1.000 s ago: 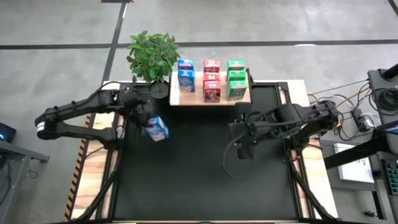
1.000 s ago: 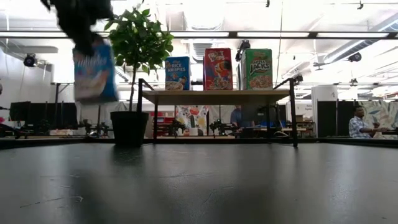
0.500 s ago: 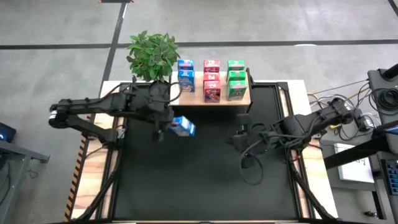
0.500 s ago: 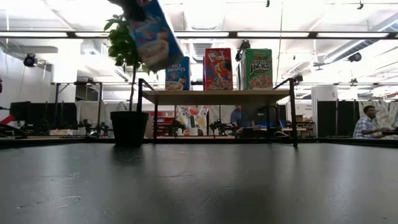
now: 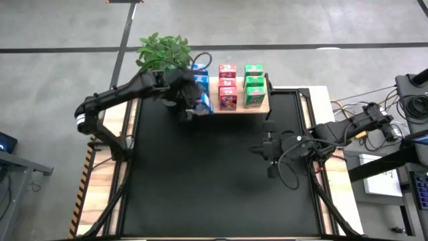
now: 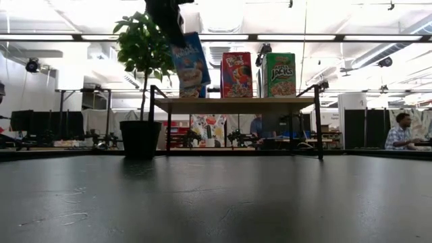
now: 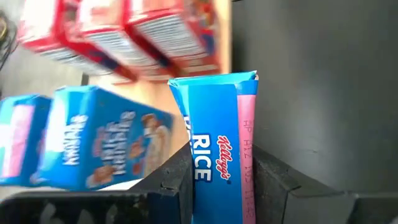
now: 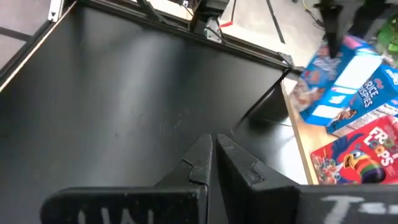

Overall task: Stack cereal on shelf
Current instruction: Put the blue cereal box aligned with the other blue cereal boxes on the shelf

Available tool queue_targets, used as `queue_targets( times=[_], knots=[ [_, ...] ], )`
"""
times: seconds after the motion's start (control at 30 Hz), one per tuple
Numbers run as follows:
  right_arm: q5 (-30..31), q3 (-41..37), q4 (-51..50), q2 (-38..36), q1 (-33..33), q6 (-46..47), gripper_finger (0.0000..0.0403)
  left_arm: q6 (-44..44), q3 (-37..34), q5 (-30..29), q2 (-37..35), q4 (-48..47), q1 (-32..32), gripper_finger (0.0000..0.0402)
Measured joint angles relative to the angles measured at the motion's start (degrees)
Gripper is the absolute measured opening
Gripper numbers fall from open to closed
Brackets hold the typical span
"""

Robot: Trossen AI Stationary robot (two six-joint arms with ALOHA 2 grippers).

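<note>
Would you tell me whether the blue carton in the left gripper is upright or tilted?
Tilted. In the low view the blue carton leans off vertical beneath the left gripper, unlike the straight red carton on the shelf.

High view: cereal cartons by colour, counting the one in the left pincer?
Blue cartons: 3, one in the left pincer, two on the shelf
Red cartons: 3
Green cartons: 3
Total: 9

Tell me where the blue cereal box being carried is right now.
The carried blue box is in the left hand, tilted in the air at the shelf's left end, just in front of the blue boxes already there and beside the plant.
</note>
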Motion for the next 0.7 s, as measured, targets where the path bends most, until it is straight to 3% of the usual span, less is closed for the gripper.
queue_targets(
  times=[0.33,0.7],
  knots=[
    [-0.02,-3.09,3.07,-2.06,0.00,-0.02,0.0012,-0.04,0.53,1.67,2.85,-0.16,3.98,0.0100],
    [-0.04,-3.04,3.50,-1.79,0.00,-0.76,0.0012,0.00,0.53,-0.71,4.02,1.21,4.21,0.0142]
  ],
)
